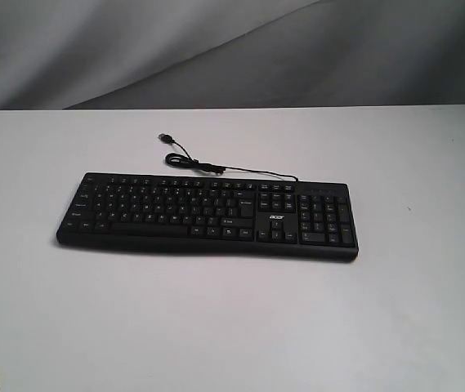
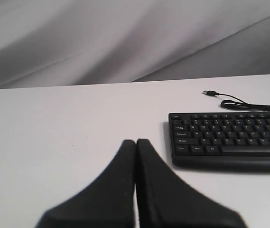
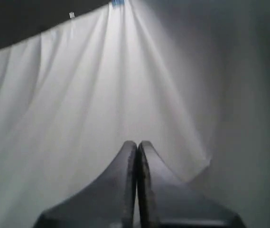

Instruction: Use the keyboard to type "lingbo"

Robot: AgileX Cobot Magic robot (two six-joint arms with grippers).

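Observation:
A long black keyboard (image 1: 207, 216) with white legends, a number pad and an "acer" logo lies flat in the middle of the white table (image 1: 232, 327). Its thin black USB cable (image 1: 207, 167) curls behind it. In the left wrist view the keyboard (image 2: 229, 137) shows its left end. My left gripper (image 2: 136, 141) is shut and empty, hovering over bare table apart from that end. My right gripper (image 3: 137, 142) is shut and empty, facing only white curtain; the keyboard is out of that view. Neither gripper shows in the exterior view.
A grey-white curtain (image 1: 232, 49) hangs behind the table's far edge. The USB plug (image 2: 210, 92) lies loose on the table behind the keyboard. Bare white tabletop surrounds the keyboard on all sides.

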